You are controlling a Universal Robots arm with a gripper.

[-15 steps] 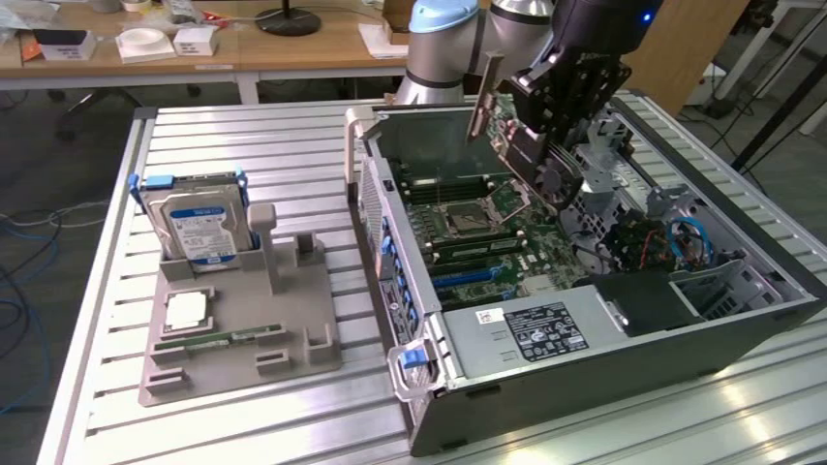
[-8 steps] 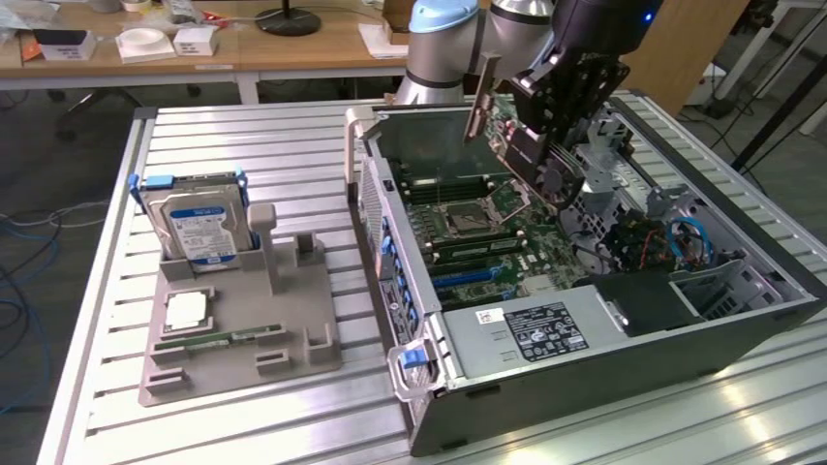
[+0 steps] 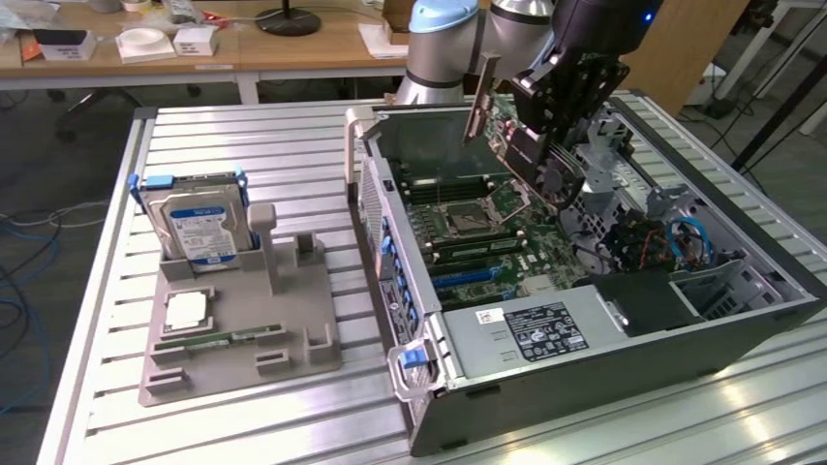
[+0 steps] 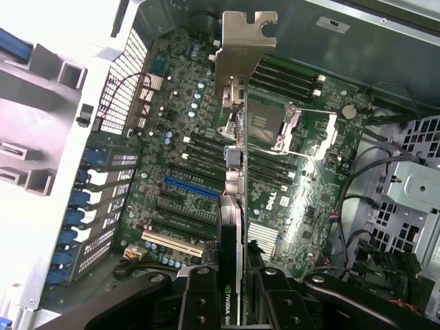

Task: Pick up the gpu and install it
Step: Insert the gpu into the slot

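The gripper [image 3: 528,155] hangs over the open computer case [image 3: 621,373] with its jaws closed on the gpu [image 3: 483,97], one finger pressed to each face of the card; the card is held on edge, clear of the motherboard [image 4: 172,137] below it. In the wrist view the gpu [image 4: 231,227] runs out from between the fingers [image 4: 199,302], its silver bracket [image 4: 245,45] at the far end, above the processor socket [image 4: 265,124] and near the blue slot [image 4: 189,187]. Beside the case, on the exterior view's left, a grey holder [image 3: 246,363] carries the hard drive [image 3: 194,228] upright and a green memory stick [image 3: 220,339] standing on its long edge.
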